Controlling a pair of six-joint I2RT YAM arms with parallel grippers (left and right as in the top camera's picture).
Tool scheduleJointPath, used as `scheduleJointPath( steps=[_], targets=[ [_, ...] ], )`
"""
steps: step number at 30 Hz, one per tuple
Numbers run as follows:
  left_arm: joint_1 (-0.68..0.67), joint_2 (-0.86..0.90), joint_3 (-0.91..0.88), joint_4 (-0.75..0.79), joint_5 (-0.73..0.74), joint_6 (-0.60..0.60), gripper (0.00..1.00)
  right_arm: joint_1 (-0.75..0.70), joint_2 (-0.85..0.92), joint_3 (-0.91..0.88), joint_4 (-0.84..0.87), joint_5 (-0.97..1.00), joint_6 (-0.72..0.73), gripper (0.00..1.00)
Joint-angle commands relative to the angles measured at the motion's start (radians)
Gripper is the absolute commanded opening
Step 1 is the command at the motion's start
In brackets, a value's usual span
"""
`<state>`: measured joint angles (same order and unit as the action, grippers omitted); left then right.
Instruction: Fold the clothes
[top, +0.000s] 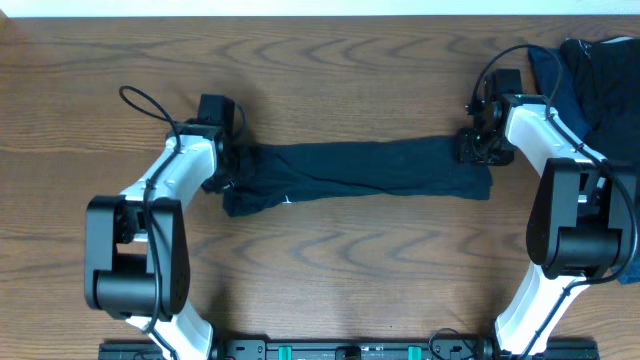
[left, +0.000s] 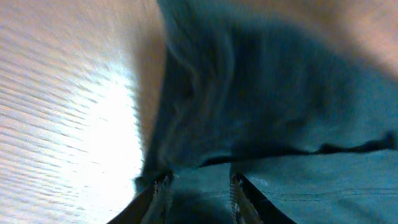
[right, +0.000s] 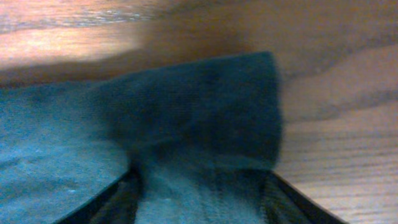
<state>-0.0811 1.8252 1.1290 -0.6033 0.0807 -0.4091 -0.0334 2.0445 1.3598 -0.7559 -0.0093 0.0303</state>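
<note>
A very dark navy T-shirt (top: 365, 168) lies on the wooden table as a long folded strip stretched between my two grippers, with a small white mark (top: 288, 199) near its left front edge. My left gripper (top: 228, 168) is at the bunched left end. In the left wrist view its fingers (left: 199, 186) are part open over a fold of the cloth (left: 273, 106). My right gripper (top: 482, 146) is at the shirt's right end. In the right wrist view its fingers (right: 199, 193) are half open at the folded end of the fabric (right: 186, 118).
A pile of other dark navy and black garments (top: 600, 70) lies at the table's far right corner, behind my right arm. Bare wood (top: 350, 80) surrounds the strip. The arm bases stand at the front edge (top: 350, 350).
</note>
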Motion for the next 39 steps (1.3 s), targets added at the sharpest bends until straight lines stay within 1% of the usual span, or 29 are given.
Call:
scheduleJointPath(
  steps=[1, 2, 5, 8, 9, 15, 16, 18, 20, 23, 25, 26, 29, 35, 39],
  targets=[
    [0.006, -0.097, 0.080, -0.003, -0.032, 0.015, 0.37, 0.001, 0.035, -0.036, 0.003, 0.062, -0.005, 0.45],
    [0.006, -0.119, 0.090, -0.003, -0.032, 0.015, 0.38, 0.001, 0.035, -0.036, 0.004, 0.062, -0.005, 0.40],
    [0.006, -0.190, 0.102, -0.002, -0.032, 0.015, 0.40, 0.001, 0.035, -0.036, 0.005, 0.062, -0.006, 0.30],
    [0.006, -0.255, 0.102, -0.006, -0.033, 0.015, 0.40, -0.001, 0.035, -0.036, 0.005, 0.063, -0.006, 0.08],
    [0.006, -0.275, 0.102, -0.007, -0.033, 0.015, 0.40, -0.003, 0.035, -0.036, 0.005, 0.066, -0.005, 0.02],
    [0.006, -0.368, 0.102, -0.021, -0.042, 0.016, 0.40, -0.046, 0.035, -0.031, 0.006, 0.084, -0.005, 0.02],
    [0.006, -0.375, 0.102, -0.023, -0.045, 0.016, 0.40, -0.054, 0.035, -0.029, 0.008, 0.084, -0.005, 0.10],
    [0.006, -0.384, 0.102, -0.029, -0.045, 0.034, 0.41, -0.067, 0.035, -0.028, 0.007, 0.084, -0.005, 0.42],
    [0.006, -0.383, 0.102, -0.037, -0.045, 0.045, 0.40, -0.074, 0.035, -0.028, 0.005, 0.084, -0.014, 0.53],
    [0.006, -0.381, 0.101, -0.056, -0.049, 0.063, 0.41, -0.085, 0.035, -0.027, 0.004, 0.073, -0.037, 0.58],
    [0.006, -0.381, 0.101, -0.062, -0.056, 0.084, 0.41, -0.090, 0.035, -0.018, -0.005, -0.014, -0.095, 0.61],
    [0.006, -0.381, 0.101, -0.066, -0.073, 0.084, 0.41, -0.094, 0.034, -0.007, -0.018, -0.069, -0.129, 0.64],
    [0.006, -0.381, 0.101, -0.073, -0.093, 0.084, 0.41, -0.107, 0.029, 0.049, -0.078, -0.164, -0.140, 0.71],
    [0.006, -0.381, 0.099, -0.079, -0.093, 0.084, 0.41, -0.132, 0.009, 0.113, -0.151, -0.163, -0.140, 0.73],
    [0.006, -0.381, 0.099, -0.082, -0.093, 0.083, 0.41, -0.154, 0.009, 0.113, -0.165, -0.163, -0.140, 0.70]
  ],
)
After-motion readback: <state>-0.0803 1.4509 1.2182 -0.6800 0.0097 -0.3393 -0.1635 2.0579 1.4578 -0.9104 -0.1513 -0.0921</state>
